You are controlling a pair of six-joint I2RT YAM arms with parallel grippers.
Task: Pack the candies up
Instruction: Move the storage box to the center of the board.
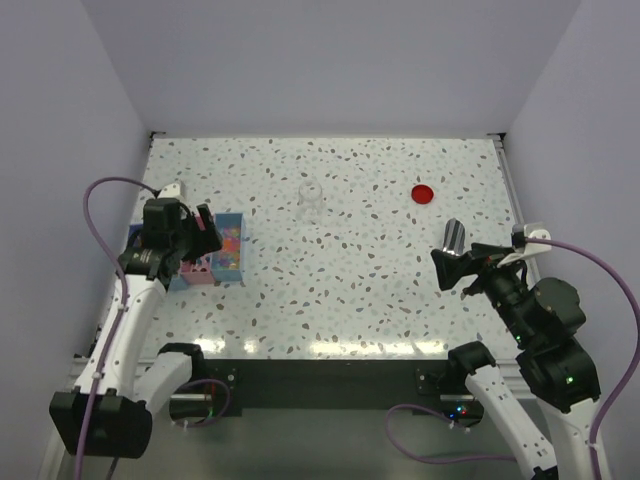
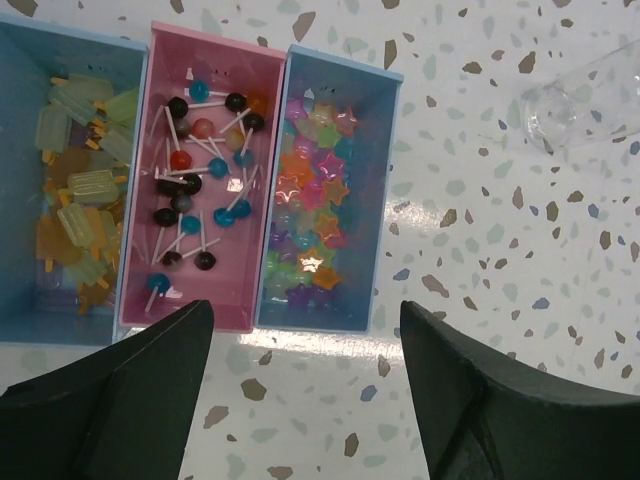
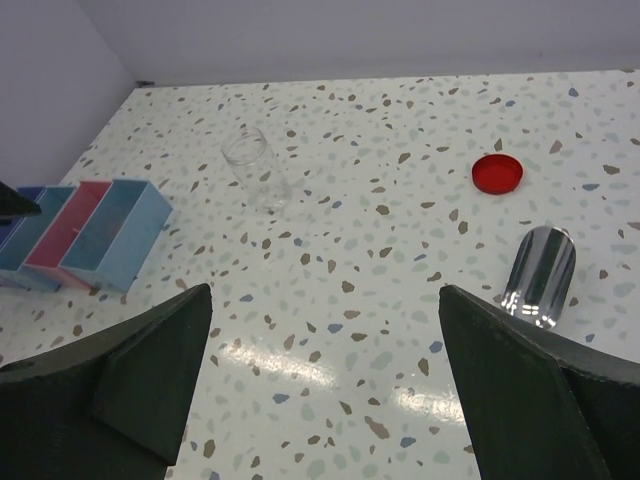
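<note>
Hovering with jaws apart and empty, the left tool (image 2: 300, 325) is held just short of the candies (image 2: 312, 205) ahead; these are judged light, hard, slippery, best pinched singly.

Candies (image 2: 300, 262) loosely heaped in three adjoining boxes (image 2: 215, 44): pale popsicle shapes (image 2: 85, 190); stick lollipops (image 2: 195, 185); bright stars (image 2: 312, 195)

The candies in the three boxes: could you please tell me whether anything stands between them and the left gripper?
Nothing visible does. The left gripper hangs over the candies with its jaws open, and the boxes have no lids. Nothing lies on the table between them and the clear jar either.
</note>
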